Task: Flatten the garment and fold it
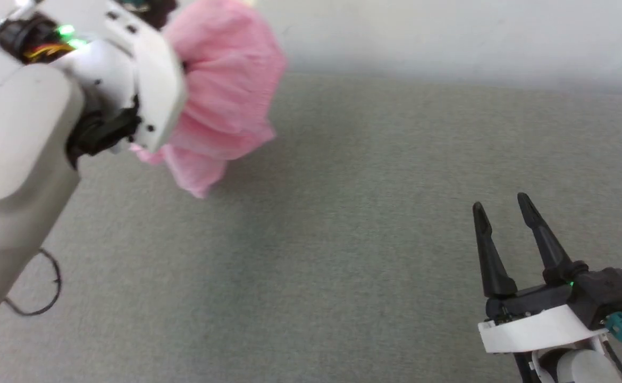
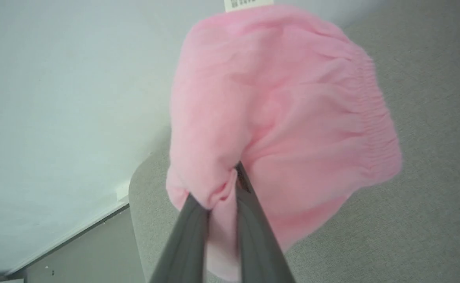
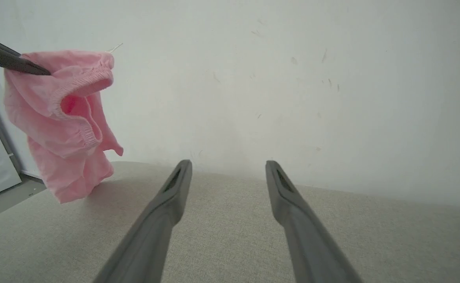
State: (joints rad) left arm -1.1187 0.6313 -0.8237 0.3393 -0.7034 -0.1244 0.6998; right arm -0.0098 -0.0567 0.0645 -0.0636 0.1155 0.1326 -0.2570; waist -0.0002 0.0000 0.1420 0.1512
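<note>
- Pink, thin and wrinkled cloth makes up the garment (image 1: 226,96), which is seen hanging in a bunch over the far left part of the grey surface (image 1: 343,239), close to the edge that meets the pale wall (image 3: 293,78).
- A gathered elastic hem (image 2: 375,110) is seen along one side of the bundle, and a small white label (image 2: 247,3) is seen at its top in the left wrist view.
- Whether the lowest tip of the cloth touches the surface cannot be told; most of it is clearly lifted off.
- A fold of the cloth is pinched between the nearly closed fingers of the left pincer (image 2: 218,184), and the rest of the garment is draped beyond and around the fingertips.
- In the head view that grip is hidden behind the white left arm (image 1: 103,80).
- The right pincer (image 1: 501,205) is held wide apart with nothing in it, well above the near right part of the surface and well apart from the garment.
- The step in hand is judged to be the lifting and shaking out that comes before flattening; no fold has been made, so the task is judged to be near its start.
- For the next move, the cloth is likely to be lowered onto the surface and let go by the left pincer, while the right pincer stays open and empty.
- Care is judged necessary in any later grip: such thin cloth is easily caught in two layers at once.
</note>
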